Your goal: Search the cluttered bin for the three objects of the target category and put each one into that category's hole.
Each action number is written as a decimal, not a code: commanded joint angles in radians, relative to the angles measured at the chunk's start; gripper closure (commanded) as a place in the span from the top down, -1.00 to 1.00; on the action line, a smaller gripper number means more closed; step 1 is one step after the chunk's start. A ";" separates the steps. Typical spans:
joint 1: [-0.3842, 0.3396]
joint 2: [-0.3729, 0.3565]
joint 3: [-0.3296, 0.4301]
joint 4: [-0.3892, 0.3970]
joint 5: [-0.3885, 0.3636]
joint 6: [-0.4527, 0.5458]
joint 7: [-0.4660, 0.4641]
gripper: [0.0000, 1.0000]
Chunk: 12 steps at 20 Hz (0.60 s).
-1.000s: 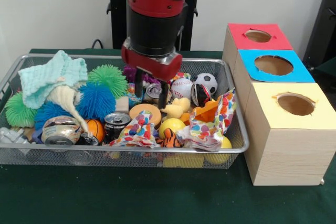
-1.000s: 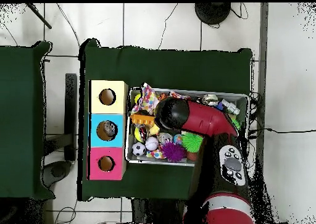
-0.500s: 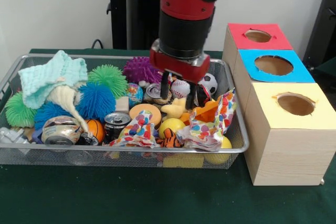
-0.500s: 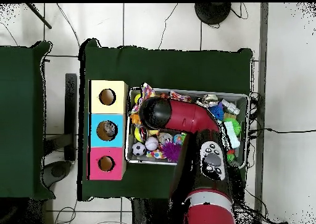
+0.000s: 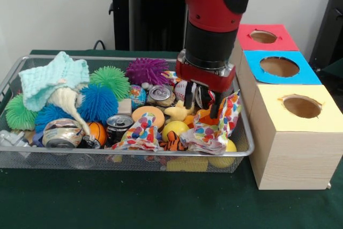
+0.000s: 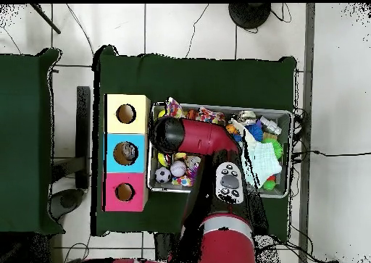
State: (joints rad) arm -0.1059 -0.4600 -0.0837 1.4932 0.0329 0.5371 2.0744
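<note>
Target category wasn't clear. Balls looked likeliest: a baseball sat at the bin's far right corner, behind the claw's left finger as the front camera saw it. The soccer ball was hidden behind the arm. Claw hung low over that corner, fingers apart, nothing visibly held. Tight there: yellow duck and crumpled wrapper just below, cans beside. The three-hole box stood just past the bin's right wall.
</note>
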 commanded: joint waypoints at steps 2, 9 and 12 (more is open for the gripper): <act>0.022 0.117 0.038 0.053 0.036 -0.154 0.207 1.00; -0.004 0.156 0.086 0.074 0.037 -0.233 0.165 1.00; -0.010 0.167 0.101 0.062 0.044 -0.225 0.150 1.00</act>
State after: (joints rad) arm -0.0841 -0.3660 -0.0788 1.5092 0.0364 0.3525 2.0744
